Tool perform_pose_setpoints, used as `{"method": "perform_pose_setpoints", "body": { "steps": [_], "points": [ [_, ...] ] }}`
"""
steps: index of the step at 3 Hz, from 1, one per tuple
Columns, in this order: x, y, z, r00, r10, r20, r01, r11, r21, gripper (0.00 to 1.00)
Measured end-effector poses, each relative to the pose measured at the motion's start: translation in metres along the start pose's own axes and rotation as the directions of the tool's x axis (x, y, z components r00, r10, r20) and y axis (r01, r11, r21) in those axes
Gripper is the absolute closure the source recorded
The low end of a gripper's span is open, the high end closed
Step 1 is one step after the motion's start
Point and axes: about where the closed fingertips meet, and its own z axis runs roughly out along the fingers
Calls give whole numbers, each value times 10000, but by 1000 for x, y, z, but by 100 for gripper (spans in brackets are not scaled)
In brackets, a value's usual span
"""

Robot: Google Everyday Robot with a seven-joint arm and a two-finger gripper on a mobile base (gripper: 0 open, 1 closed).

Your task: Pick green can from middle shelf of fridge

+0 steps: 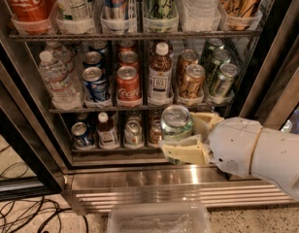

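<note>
Down at the front edge, clear plastic tub [159, 220] on speckled floor, cut off at bottom; black cables [23, 212] at left. Just above, white robot arm [256, 149] entering from right. Cream two-finger end effector [187, 139] clamped on small pale green drink can [176, 116] with shiny silver top, one finger low in front, other behind. Can held upright outside the fridge, in front of bottom rack, below middle shelf level.

Behind that, stainless-steel base grille [164, 178] of large upright drinks fridge [273, 76]. Further back, thin dark wire middle shelf [115, 108], carrying from left: clear water bottles [57, 76], blue cans [95, 81], red cans [127, 84], brown bottle with white cap [160, 74], gold-brown cans [191, 81], more green cans in the right lane [221, 80]. Farthest up, rack of tall cans [115, 4].

Judged step: grasp secured, extraction phase. Next move likely calls for firm clamp, straight retreat, clearance from steel frame at right.

Hard to make out: can's label, mostly hidden by fingers; bottom-rack items behind can and end effector; arm cut off at right edge; bluish objects at far right unidentifiable.
</note>
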Motion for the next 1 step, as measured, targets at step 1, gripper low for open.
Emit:
{"method": "perform_pose_setpoints", "body": {
  "steps": [1],
  "points": [
    [0,0,0,10000,0,0,0,10000,0,100]
  ]
}}
